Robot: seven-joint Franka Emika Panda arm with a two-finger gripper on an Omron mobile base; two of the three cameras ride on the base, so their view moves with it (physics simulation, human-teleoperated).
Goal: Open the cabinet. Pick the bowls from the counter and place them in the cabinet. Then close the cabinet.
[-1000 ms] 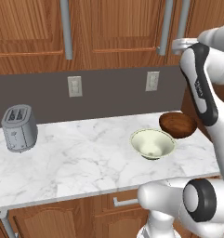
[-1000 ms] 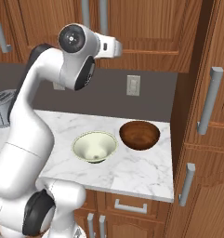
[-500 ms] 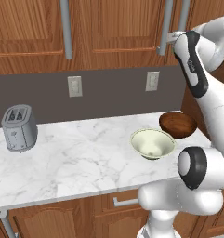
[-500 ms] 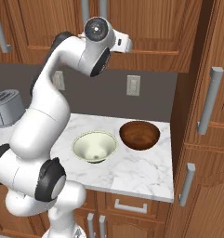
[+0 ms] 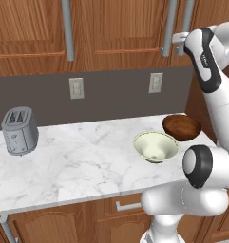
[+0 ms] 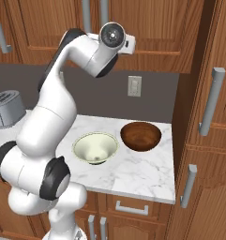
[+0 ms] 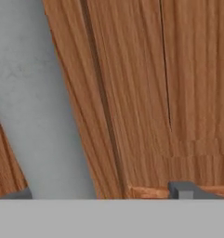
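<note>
- White marble counter [image 5: 78, 166] runs wide under a dark backsplash with two pale outlets [image 5: 76, 88]; a grey toaster [image 5: 20, 130] sits at the nine o'clock end of the left base view.
- Both bowls sit on the slab: the cream bowl [image 5: 155, 146] at about four o'clock of that view, the brown bowl [image 5: 182, 127] just beside it toward two o'clock, rims close or touching.
- Reddish-brown cabinet [image 5: 120, 33] hangs above, both doors shut, grey bar handles [image 5: 169, 27] vertical.
- Against a second ago, the arm has barely moved: the gripper [image 5: 178, 42] is still right at the handles near one o'clock of the left base view. Bowls and toaster have not moved.
- In the hand view a broad grey handle [image 7: 36, 107] crosses from eleven o'clock to seven o'clock, lying between the two fingertips [image 7: 185, 189], nearer the one at seven o'clock.
- Fingers are spread wide, either side of the bar, not clamped on it.
</note>
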